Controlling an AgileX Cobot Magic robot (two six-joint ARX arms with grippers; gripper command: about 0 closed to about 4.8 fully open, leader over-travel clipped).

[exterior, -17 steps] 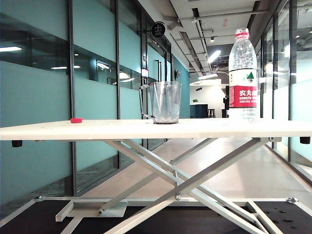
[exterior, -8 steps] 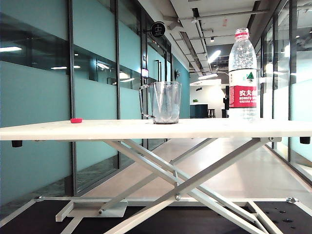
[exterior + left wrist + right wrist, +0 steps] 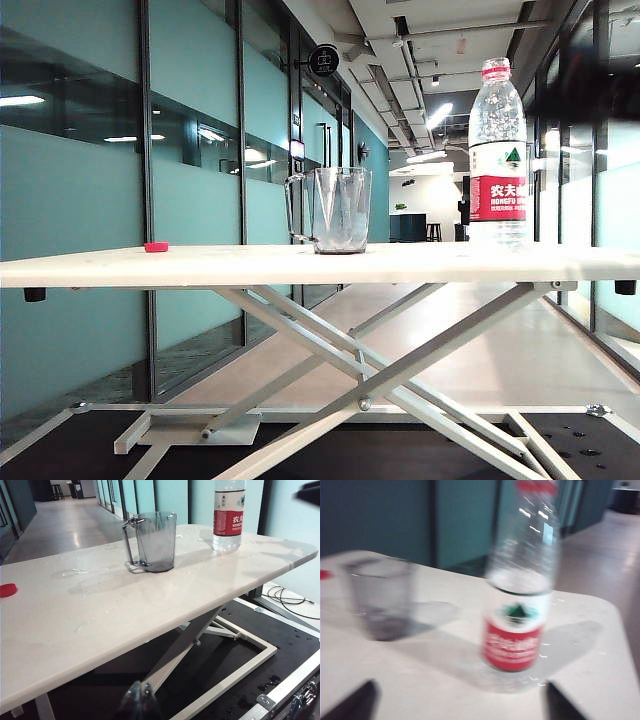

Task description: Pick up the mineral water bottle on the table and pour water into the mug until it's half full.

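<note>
1. I am seeing the bottle standing upright near the surface's right end, cap off.
2. The mug is standing mid-surface, well apart from it.
3. My right tool is hovering before the bottle, fingers spread wide, gripping nothing.
4. My left tool is hanging higher than the surface; I cannot tell its state.

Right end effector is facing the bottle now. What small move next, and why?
Probably ease the right end effector straight forward until its open fingers sit either side of the mineral water bottle's label, then close. The bottle stands upright and untouched on the table, uncapped, with the mug apart beside it. The wrist view is blurred, so go slowly. The left end effector hangs higher than the table top.
</note>
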